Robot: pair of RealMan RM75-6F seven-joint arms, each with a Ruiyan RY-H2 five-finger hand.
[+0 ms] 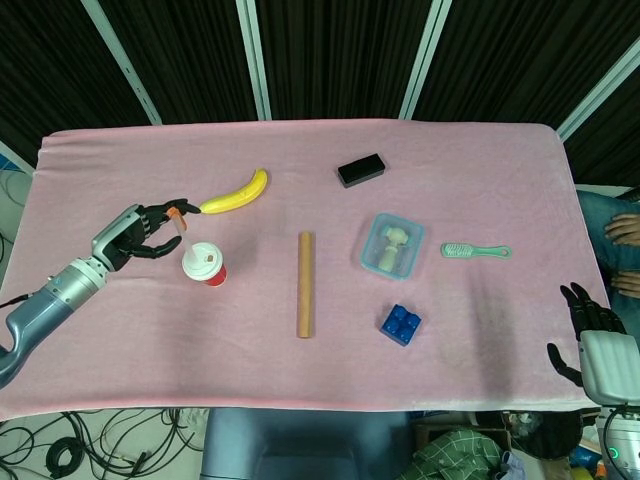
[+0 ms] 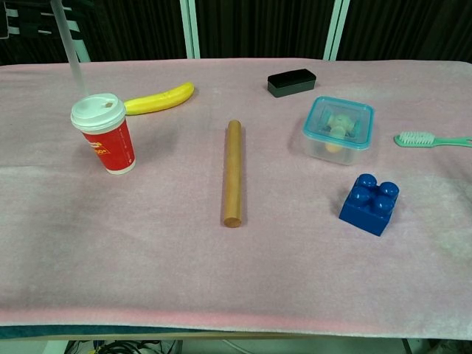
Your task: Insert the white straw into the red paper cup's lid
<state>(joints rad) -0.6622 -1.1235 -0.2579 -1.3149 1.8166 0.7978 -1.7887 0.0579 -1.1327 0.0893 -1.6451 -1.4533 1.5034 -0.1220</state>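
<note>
Left hand point(image 1: 143, 229) in the head view pinched the white straw point(image 1: 183, 223) just left of the red paper cup point(image 1: 204, 264), near the table's point(image 1: 100, 360) left edge, while the right hand point(image 1: 588, 322) hung off the right edge, fingers spread, holding nothing. From the chest view, the straw point(image 2: 68, 46) stood nearly upright behind the cup's point(image 2: 105, 133) lid point(image 2: 97, 111), with bare cloth between cup and wooden rod point(image 2: 232, 173).

You have one red paper cup point(image 2: 108, 136), straw point(image 2: 68, 46), banana point(image 2: 158, 98), wooden rod point(image 2: 232, 173), black box point(image 2: 291, 82), food container point(image 2: 338, 128), green brush, blue brick point(image 2: 369, 203).
</note>
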